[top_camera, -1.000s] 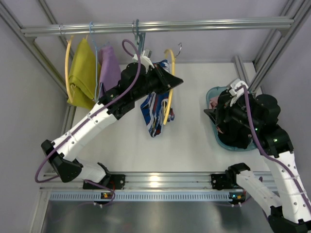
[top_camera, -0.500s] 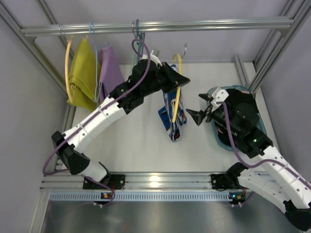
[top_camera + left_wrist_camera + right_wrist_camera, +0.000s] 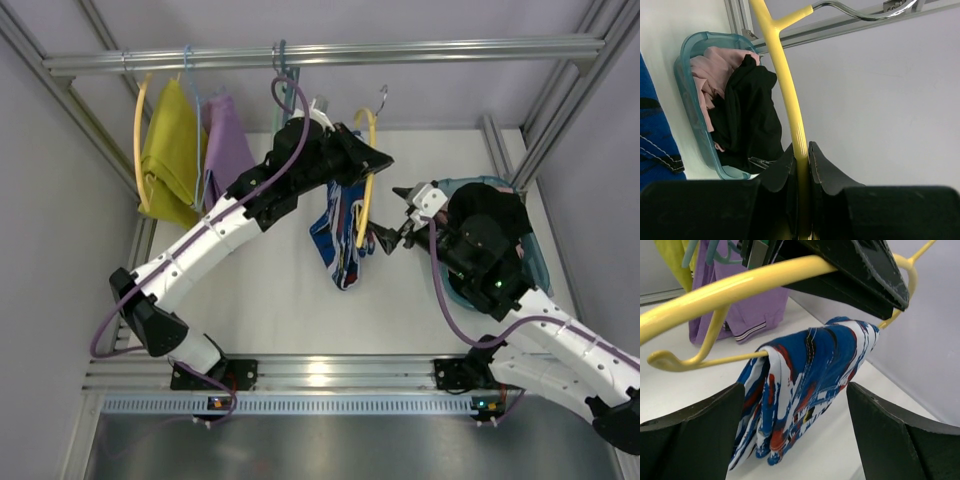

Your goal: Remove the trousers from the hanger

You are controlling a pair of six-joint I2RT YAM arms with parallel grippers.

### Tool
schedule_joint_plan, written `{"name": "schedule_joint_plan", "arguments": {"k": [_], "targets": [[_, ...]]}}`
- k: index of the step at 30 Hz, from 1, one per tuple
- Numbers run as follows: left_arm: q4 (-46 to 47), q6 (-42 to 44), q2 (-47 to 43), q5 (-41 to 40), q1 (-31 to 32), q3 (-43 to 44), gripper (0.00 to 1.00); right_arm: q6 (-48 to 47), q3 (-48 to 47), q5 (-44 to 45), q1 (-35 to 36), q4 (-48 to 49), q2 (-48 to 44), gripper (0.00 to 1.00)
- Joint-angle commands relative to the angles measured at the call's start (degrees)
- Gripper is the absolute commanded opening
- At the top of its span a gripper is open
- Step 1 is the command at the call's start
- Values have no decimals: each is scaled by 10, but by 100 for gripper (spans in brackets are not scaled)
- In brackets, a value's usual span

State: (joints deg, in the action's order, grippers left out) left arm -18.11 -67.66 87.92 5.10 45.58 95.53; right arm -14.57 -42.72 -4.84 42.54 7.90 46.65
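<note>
The trousers [image 3: 338, 235], printed blue, white, red and black, hang folded over the bottom bar of the yellow hanger [image 3: 366, 165]. The hanger is off the rail, held up in the air. My left gripper [image 3: 375, 158] is shut on the hanger's upper arm, and in the left wrist view [image 3: 802, 157] the yellow bar [image 3: 785, 75] runs between the closed jaws up to the silver hook [image 3: 860, 12]. My right gripper [image 3: 390, 237] is open just right of the trousers. In the right wrist view [image 3: 795, 386] the trousers [image 3: 805, 385] hang in front of its spread jaws, apart from both.
A mustard garment [image 3: 170, 150] and a purple garment [image 3: 225, 140] hang on the metal rail [image 3: 400, 50] at the back left, beside a teal hanger [image 3: 283, 75]. A teal basket [image 3: 535, 265] holding pink and black clothes sits on the right, under my right arm.
My left gripper carried the hanger and trousers slightly to the right. My right arm swung left from over the basket until its open jaws reached the trousers.
</note>
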Motion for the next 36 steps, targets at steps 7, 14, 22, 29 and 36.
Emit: {"name": "schedule_joint_plan", "arguments": {"k": [7, 14, 22, 29, 36], "targets": [[113, -6, -10, 12, 2, 62, 0, -33, 24, 143, 37, 127, 46, 71], [113, -17, -13, 17, 2, 66, 0, -30, 26, 167, 36, 155, 75, 65], [113, -35, -13, 25, 2, 76, 0, -32, 57, 133, 36, 197, 88, 87], [113, -41, -22, 32, 2, 70, 0, -40, 55, 195, 23, 230, 114, 74], [113, -51, -27, 39, 2, 63, 0, -19, 34, 206, 3, 240, 135, 65]]}}
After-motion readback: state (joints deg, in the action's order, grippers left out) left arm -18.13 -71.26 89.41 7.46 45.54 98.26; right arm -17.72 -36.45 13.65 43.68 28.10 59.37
